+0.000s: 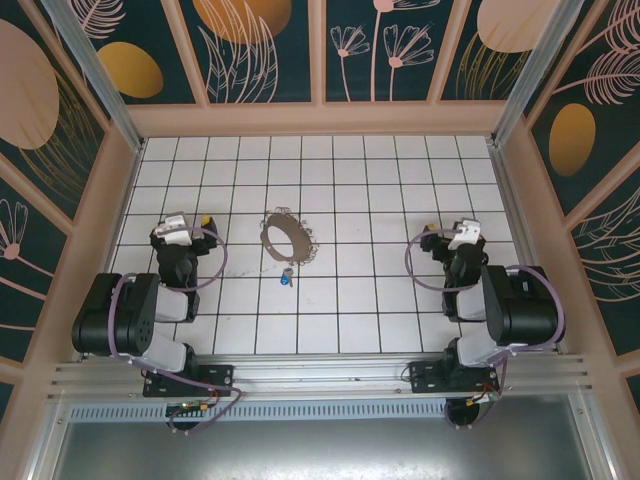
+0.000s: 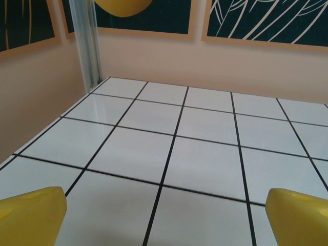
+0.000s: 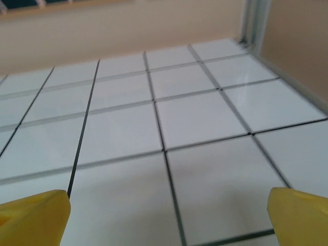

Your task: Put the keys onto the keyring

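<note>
The keyring [image 1: 287, 236] is a floppy brown loop with a pale edge, lying flat on the tiled table left of centre. Just below it lie the keys [image 1: 287, 277], a tiny dark cluster with a blue bit, apart from the loop. My left gripper [image 1: 190, 222] sits folded back at the left, well left of both. In the left wrist view its yellow fingertips [image 2: 32, 215] stand wide apart, open over bare tiles. At the right, far from the keys, rests my right gripper [image 1: 450, 234], and its yellow fingertips [image 3: 34, 215] are spread open with nothing between them.
The white tiled table [image 1: 400, 180] is bounded by peach walls [image 1: 320, 118] on three sides. An aluminium post [image 2: 88, 46] stands in the far left corner and another post [image 3: 254, 23] in the far right corner. Purple cables [image 1: 215, 262] loop beside each arm.
</note>
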You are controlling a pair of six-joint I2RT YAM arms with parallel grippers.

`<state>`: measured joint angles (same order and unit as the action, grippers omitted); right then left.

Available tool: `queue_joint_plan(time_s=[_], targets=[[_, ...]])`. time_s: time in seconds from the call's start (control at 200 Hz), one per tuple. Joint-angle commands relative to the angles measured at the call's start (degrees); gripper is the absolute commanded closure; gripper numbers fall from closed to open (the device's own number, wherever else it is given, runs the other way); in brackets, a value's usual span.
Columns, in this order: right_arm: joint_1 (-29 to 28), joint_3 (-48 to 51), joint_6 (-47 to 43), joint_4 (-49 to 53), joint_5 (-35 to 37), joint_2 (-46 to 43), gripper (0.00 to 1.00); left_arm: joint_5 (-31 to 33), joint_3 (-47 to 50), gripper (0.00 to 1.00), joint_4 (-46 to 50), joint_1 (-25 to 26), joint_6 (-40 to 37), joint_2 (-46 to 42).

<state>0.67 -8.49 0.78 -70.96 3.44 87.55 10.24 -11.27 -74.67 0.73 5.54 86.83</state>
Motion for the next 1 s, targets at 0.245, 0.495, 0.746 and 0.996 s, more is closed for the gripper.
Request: queue_joint_plan(time_s=[0.245,0.495,0.746,0.996], targets=[[1.44,-5.18,-0.26,0.21,-5.6,0.61,0.01,-1.71,-2.79,0.01,2.34,-0.38,-0.64,0.78],[1.4,-5.25,-0.24,0.29,-5.55,0.69,0.01,-1.67,-2.88,0.01,2.52,-0.38,-0.71,0.74],[1.53,-5.39,-0.25,0.47,-5.72,0.65,0.01,-1.65,-2.88,0.01,2.51,-0.38,-0.71,0.72],[1.71,-5.42,-0.16,0.47,-6.08,0.62,0.01,-1.63,-2.76,0.01,2.27,-0.38,-0.7,0.66]])
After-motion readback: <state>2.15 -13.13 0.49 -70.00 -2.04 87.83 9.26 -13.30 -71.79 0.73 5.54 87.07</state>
